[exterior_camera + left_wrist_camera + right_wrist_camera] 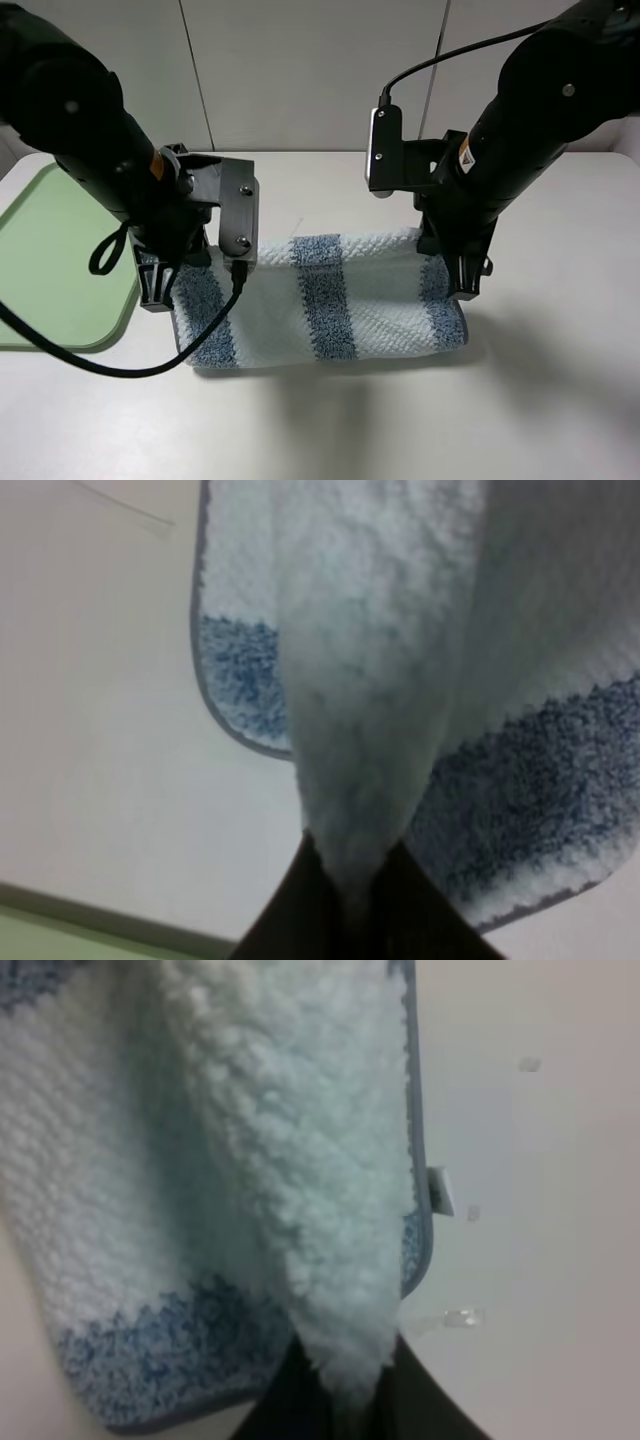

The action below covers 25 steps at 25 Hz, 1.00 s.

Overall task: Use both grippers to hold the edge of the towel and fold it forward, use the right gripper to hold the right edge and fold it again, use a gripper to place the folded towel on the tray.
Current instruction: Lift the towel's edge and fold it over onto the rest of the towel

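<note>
Tray (60, 270) sits far left. Left pincer (157, 288) is clenched on the towel (330, 300) edge, cloth draped mid-frame on the surface (400, 420). Right pincer (465, 283) grips the other end, probably so the fold stays even.

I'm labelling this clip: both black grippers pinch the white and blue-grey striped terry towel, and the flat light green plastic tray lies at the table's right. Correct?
No. The flat light green plastic tray lies at the left of the table, as the exterior high view shows. Otherwise right: the left gripper and right gripper each pinch the striped terry towel.
</note>
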Available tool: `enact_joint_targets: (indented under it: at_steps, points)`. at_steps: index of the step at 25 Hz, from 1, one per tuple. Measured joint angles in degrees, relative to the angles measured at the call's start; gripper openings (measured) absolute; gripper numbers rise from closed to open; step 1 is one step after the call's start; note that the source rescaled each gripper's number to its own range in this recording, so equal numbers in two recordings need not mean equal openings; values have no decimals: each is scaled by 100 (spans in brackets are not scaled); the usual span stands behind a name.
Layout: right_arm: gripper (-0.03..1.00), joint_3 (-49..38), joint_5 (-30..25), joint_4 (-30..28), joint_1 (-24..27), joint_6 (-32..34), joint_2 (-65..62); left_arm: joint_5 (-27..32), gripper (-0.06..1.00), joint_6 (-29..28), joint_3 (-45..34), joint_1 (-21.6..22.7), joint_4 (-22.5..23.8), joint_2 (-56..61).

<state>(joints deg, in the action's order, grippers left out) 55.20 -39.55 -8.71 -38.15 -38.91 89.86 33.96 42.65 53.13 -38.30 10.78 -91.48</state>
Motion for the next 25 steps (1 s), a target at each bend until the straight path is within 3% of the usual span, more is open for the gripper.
enact_joint_targets:
  at_steps: [20,23,25]
  points:
    - [0,0,54,-60,0,0,30,-1011,1,18,0,88,108,-445]
    - [0,0,203,-60,0,0,30,-1029,6,23,0,93,114,-445]
    - [2,0,276,-119,0,0,30,-1037,22,23,0,93,128,-445]
